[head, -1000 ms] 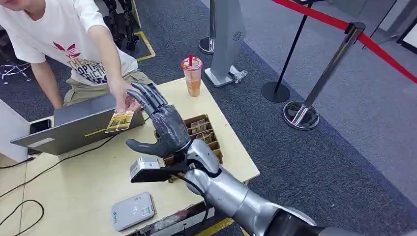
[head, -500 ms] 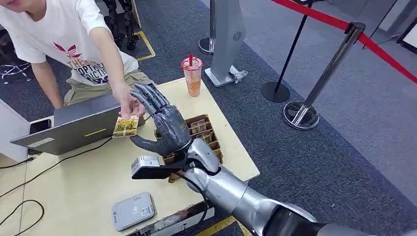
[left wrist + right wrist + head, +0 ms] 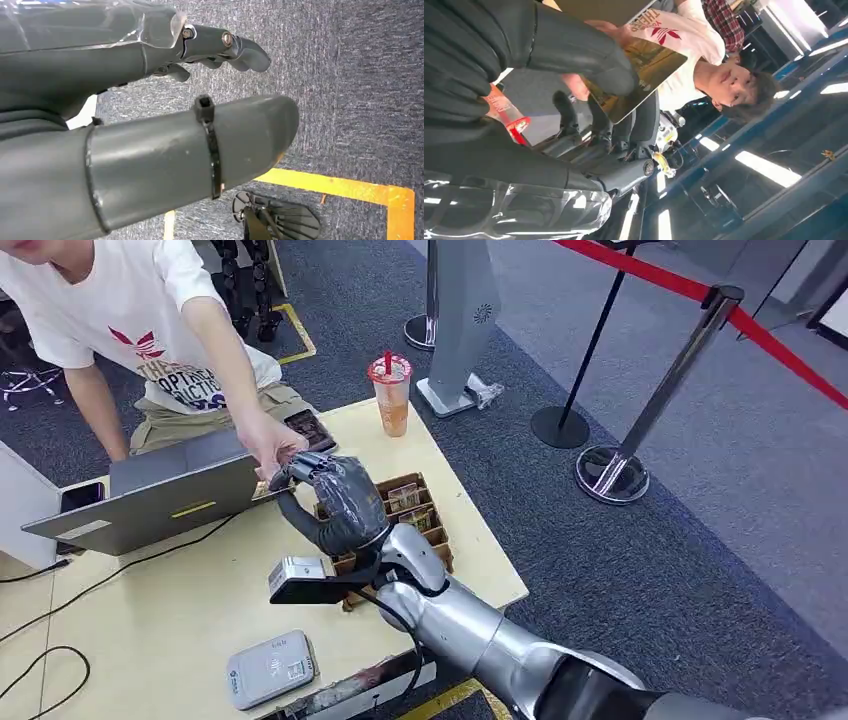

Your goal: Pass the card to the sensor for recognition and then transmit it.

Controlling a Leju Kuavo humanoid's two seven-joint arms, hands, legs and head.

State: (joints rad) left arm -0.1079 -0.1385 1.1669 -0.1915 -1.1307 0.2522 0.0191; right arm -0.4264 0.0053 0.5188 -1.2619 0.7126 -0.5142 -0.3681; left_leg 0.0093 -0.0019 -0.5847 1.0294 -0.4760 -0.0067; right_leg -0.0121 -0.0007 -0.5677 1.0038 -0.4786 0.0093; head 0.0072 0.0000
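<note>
Right hand (image 3: 335, 502) has just closed its fingers on the card (image 3: 639, 75) the person (image 3: 130, 310) offers near the tabletop's (image 3: 180, 610) far edge; you carry it to the sensor (image 3: 270, 668) next.

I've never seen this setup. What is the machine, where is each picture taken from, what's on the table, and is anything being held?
It is a humanoid robot. One picture looks down from its head; the other two come from cameras at its wrists. In the head view the right hand closes on a gold card that a person's hand also touches. On the table lie a laptop, a grey card reader, a tray of cards and an iced drink. The left hand hangs over carpet, holding nothing.
</note>
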